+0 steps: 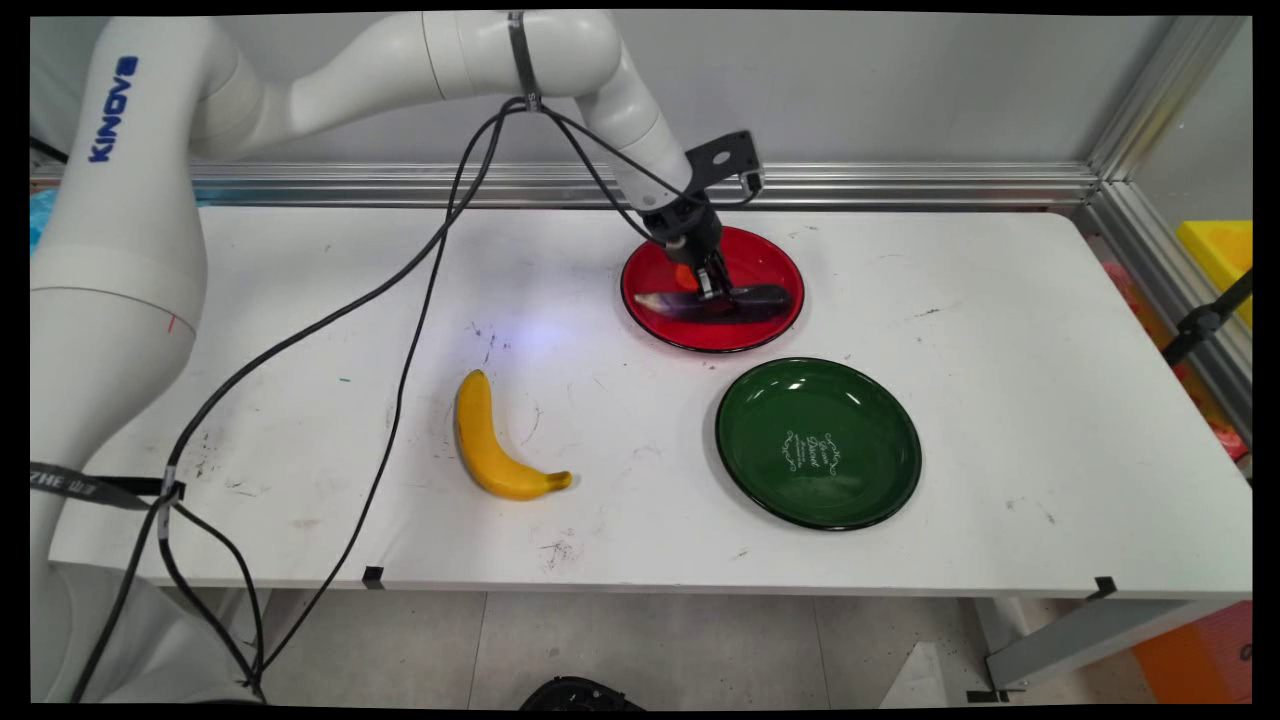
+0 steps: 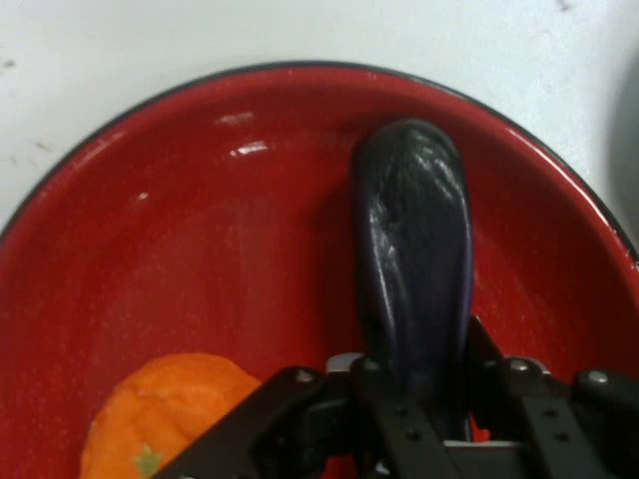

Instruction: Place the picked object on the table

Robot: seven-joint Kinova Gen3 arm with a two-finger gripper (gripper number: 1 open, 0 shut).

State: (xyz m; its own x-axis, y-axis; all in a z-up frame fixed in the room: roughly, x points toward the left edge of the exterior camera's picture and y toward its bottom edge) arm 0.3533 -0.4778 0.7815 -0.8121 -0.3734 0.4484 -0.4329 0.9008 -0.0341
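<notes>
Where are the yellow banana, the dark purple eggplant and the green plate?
yellow banana [image 1: 490, 440], main view, middle of its curve
dark purple eggplant [image 2: 414, 259], hand view, middle of its body
green plate [image 1: 760, 420], main view, bare left side

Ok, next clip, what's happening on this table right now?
The Kinova arm has its gripper down in the red plate at the far side of the table, its fingers on either side of a dark purple eggplant lying in the plate. An orange piece sits beside it in the same plate. Nearer the camera, a green plate holds nothing, and a banana lies on the table to its left.
</notes>
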